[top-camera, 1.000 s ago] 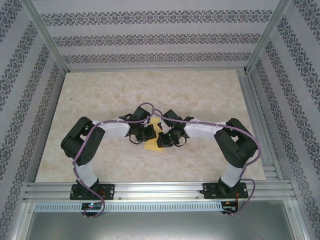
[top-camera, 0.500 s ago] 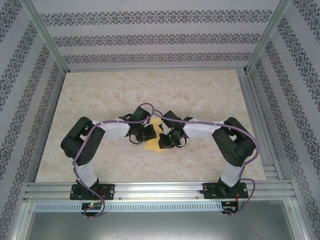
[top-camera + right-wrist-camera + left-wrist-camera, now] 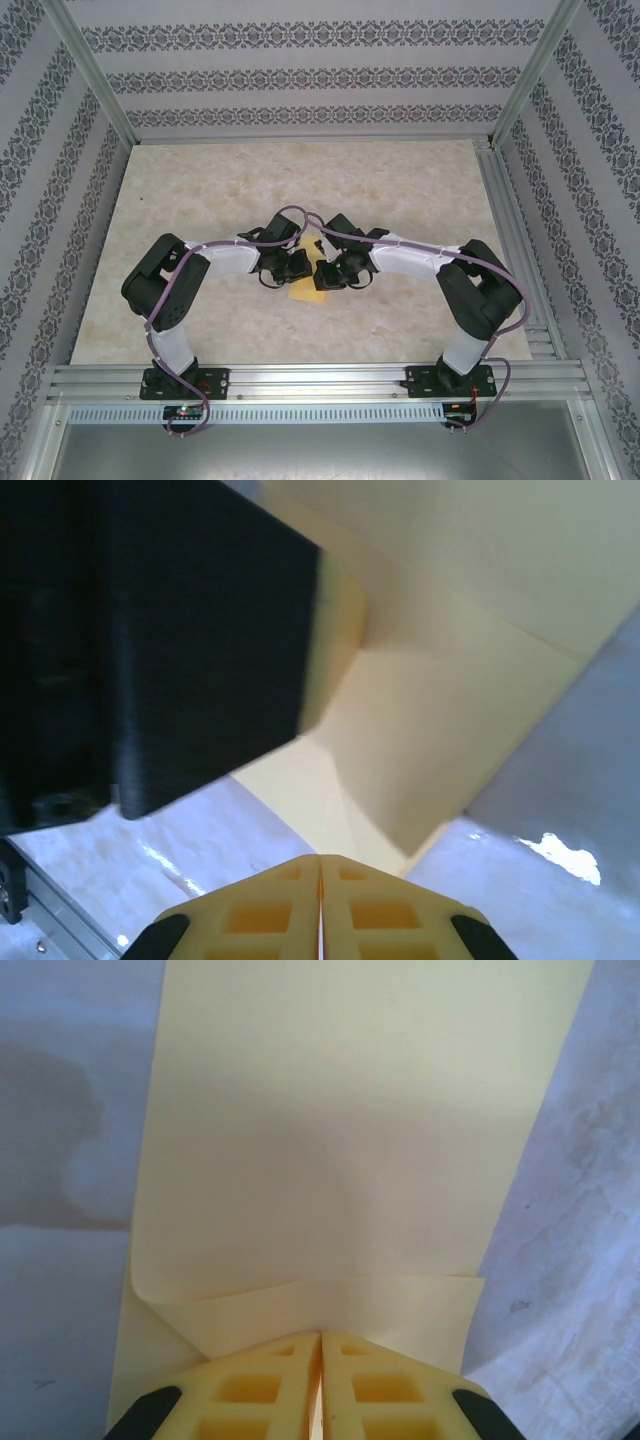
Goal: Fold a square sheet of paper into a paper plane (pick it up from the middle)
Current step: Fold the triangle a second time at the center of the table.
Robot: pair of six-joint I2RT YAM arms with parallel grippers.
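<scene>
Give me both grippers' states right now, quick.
Left gripper: shut, tips against the folded yellow paper; a pinch cannot be told.
Right gripper: shut, tips at the paper's edge; a pinch cannot be told.

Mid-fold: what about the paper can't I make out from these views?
Top view: the left gripper and right gripper cover most of the paper; its fold shape is hidden.
Left wrist: the frame cuts off the paper's far edge; whether the shut left gripper pinches it is unclear.
Right wrist: the left gripper's blurred black body blocks the paper's left part.
</scene>
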